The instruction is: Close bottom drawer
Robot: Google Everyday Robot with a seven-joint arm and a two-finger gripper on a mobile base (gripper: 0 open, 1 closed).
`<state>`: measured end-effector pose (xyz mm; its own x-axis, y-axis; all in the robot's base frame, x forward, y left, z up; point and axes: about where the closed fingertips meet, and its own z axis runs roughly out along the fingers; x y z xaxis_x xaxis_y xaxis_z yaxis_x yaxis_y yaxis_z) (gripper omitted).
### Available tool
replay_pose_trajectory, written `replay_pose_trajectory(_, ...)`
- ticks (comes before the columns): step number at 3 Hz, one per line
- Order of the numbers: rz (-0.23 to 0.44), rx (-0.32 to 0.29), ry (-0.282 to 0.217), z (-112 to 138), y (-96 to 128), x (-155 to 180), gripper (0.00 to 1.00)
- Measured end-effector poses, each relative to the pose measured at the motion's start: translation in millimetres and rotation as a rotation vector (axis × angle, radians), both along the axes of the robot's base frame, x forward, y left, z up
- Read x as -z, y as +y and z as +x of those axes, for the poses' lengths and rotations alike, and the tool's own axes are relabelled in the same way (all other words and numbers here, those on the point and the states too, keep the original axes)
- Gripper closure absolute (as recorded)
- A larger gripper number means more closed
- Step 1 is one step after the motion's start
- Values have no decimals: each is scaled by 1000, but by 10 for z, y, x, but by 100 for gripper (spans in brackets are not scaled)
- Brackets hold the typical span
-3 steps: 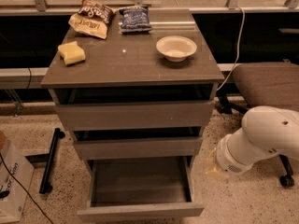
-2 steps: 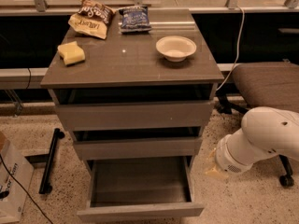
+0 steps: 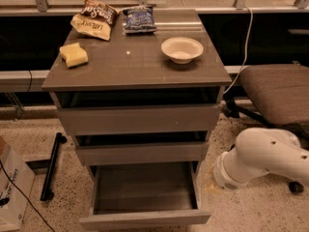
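The bottom drawer (image 3: pixel 145 218) of the grey-brown cabinet (image 3: pixel 140 117) stands pulled out wide. Its shallow grey box looks empty and its flat front is near the lower edge of the view. The middle drawer front (image 3: pixel 142 153) and the top drawer front (image 3: pixel 140 119) each stand slightly out. My white arm (image 3: pixel 263 158) reaches in low from the right. My gripper (image 3: pixel 210 180) is at the arm's end, just beside the right side wall of the bottom drawer, mostly hidden behind the wrist.
On the cabinet top lie a white bowl (image 3: pixel 182 49), a yellow sponge (image 3: pixel 73 54), a tan snack bag (image 3: pixel 94 21) and a blue chip bag (image 3: pixel 139 19). A brown chair (image 3: pixel 277 91) stands to the right. A black bar (image 3: pixel 52 166) and a cardboard box (image 3: pixel 12 187) are on the floor at left.
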<state>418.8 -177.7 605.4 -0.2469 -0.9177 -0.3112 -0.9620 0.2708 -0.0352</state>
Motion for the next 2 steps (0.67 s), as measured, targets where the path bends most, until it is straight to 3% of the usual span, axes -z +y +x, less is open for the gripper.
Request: replay_pose_trajectory(2,47,14,48,74,20,962,100)
